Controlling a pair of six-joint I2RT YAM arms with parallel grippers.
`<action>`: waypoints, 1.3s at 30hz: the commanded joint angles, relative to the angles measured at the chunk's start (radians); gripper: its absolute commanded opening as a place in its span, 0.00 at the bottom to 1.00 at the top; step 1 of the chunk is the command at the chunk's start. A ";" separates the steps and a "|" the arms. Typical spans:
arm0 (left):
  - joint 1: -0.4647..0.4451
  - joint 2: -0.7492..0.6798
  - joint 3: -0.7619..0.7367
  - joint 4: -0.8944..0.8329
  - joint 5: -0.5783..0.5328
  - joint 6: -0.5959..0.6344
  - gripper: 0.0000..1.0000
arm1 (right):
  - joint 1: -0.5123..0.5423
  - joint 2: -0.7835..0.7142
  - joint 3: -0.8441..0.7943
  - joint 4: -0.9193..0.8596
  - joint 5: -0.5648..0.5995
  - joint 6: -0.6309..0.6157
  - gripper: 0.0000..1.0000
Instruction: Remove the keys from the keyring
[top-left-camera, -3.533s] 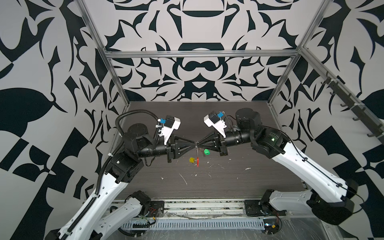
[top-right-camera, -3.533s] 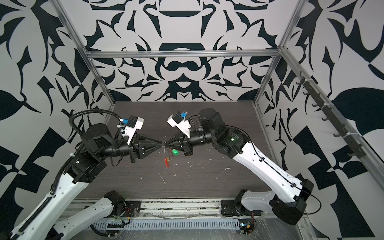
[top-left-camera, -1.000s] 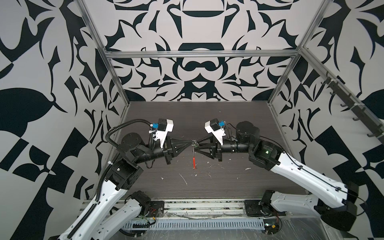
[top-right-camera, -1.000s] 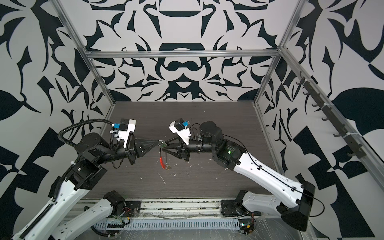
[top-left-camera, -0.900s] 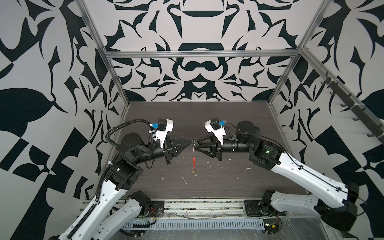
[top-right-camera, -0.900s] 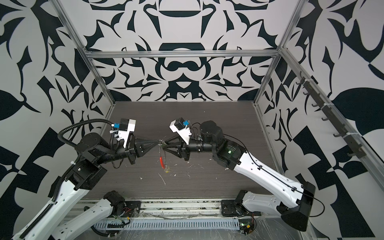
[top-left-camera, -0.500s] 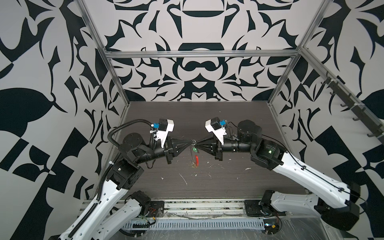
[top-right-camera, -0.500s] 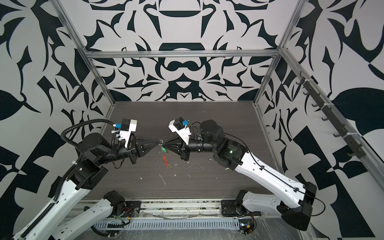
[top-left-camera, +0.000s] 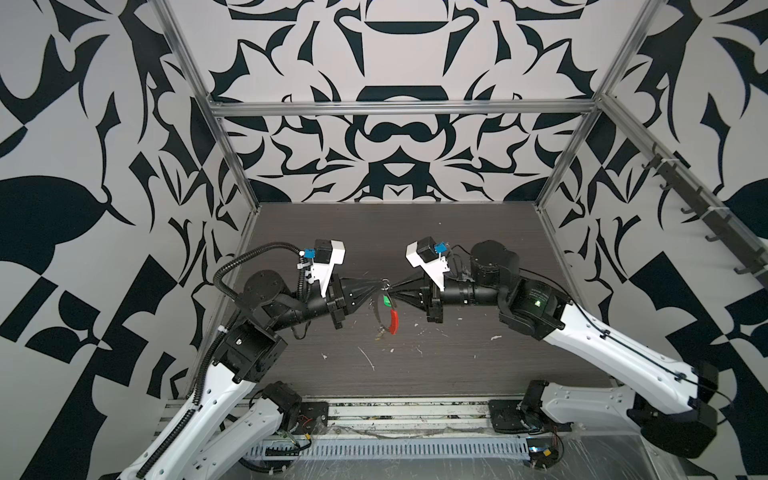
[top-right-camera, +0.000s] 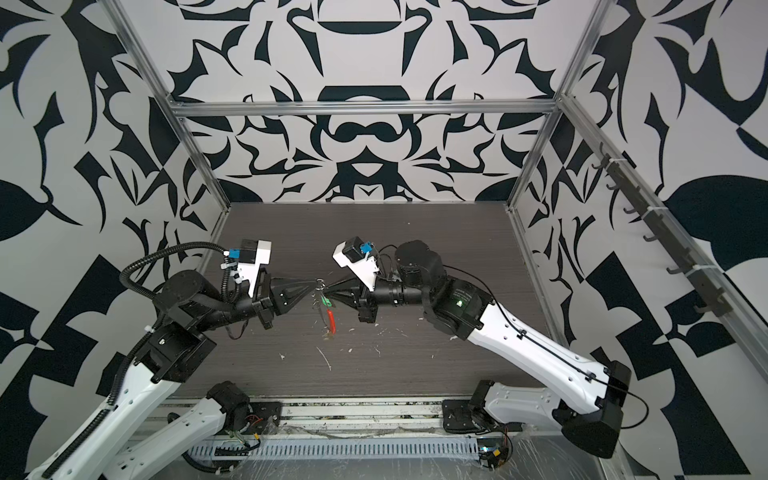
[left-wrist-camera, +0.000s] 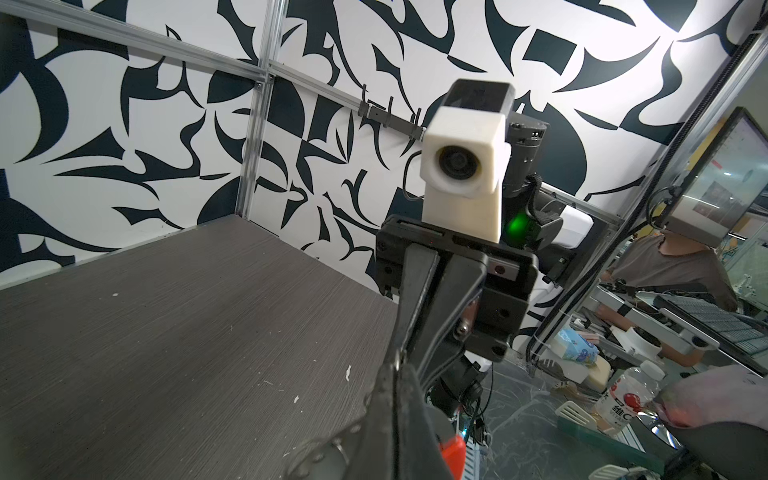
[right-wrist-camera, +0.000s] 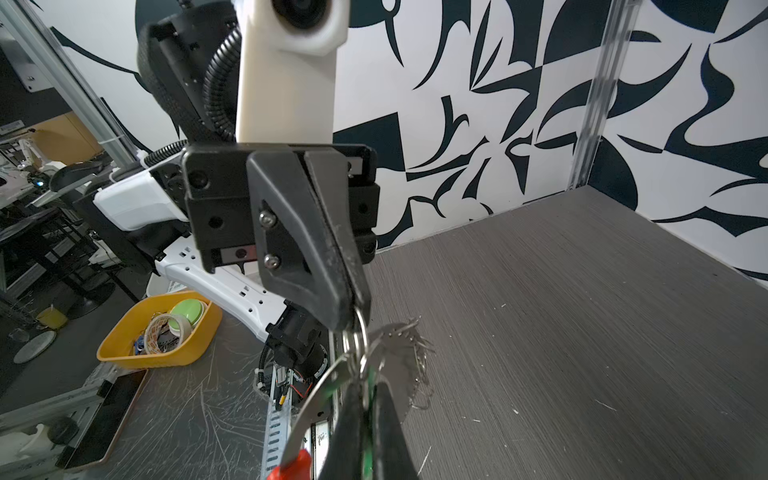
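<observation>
Above the middle of the table my two grippers meet tip to tip. My left gripper (top-left-camera: 379, 286) (top-right-camera: 312, 285) is shut on a small silver ring (right-wrist-camera: 360, 332) at its tip. From that ring hang keys, one of them with a red head (top-left-camera: 394, 323) (top-right-camera: 331, 321) (right-wrist-camera: 292, 467). My right gripper (top-left-camera: 391, 291) (top-right-camera: 327, 291) (right-wrist-camera: 365, 399) is shut on the bright green key (top-left-camera: 386, 300) (right-wrist-camera: 367, 459), green showing between its fingers. A small yellowish thing (top-left-camera: 379, 337), perhaps the yellow key, hangs from the ring too.
White scraps (top-left-camera: 368, 358) dot the dark table (top-left-camera: 457, 232). Metal frame posts (top-left-camera: 232, 158) stand at the back corners, and a rail of hooks (top-left-camera: 706, 216) runs along the right wall. A yellow bin (right-wrist-camera: 124, 353) sits outside the cell beyond the front rail.
My right gripper has shut on the green key. The red-headed key, which hung straight down, now sits tilted and closer to the right gripper. The left gripper has shut.
</observation>
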 joint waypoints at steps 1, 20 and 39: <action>-0.003 -0.020 -0.017 0.099 -0.019 -0.027 0.00 | 0.016 -0.006 0.028 -0.013 0.004 -0.023 0.00; -0.003 -0.025 -0.043 0.176 0.036 -0.054 0.00 | 0.043 0.014 0.004 -0.085 0.025 -0.025 0.00; -0.003 -0.046 -0.068 0.205 0.060 -0.057 0.00 | 0.043 -0.060 -0.014 0.226 0.073 0.098 0.39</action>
